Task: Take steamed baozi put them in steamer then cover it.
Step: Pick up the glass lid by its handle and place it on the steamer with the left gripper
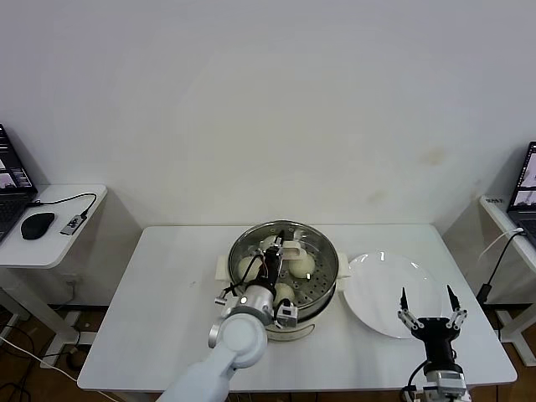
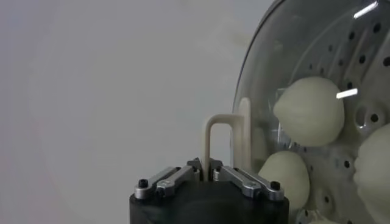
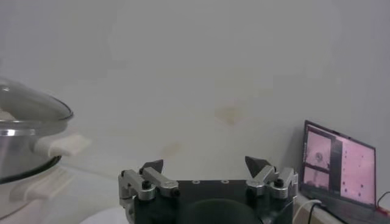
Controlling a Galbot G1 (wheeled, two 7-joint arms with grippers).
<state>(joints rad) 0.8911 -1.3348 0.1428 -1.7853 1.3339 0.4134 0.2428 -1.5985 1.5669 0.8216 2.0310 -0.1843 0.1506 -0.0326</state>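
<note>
as cover (image 1: pixel 283 244) sits, plate (image 1: pixel 389 293) beside

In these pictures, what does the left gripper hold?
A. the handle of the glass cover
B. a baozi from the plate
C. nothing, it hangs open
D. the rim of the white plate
A: the left gripper is shut on the cream-white handle of the cover over the steamer.

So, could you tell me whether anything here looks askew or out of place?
Nothing stands out: the cover sits level on the steamer, buns inside, the left gripper shut on its handle, and the plate is bare.
</note>
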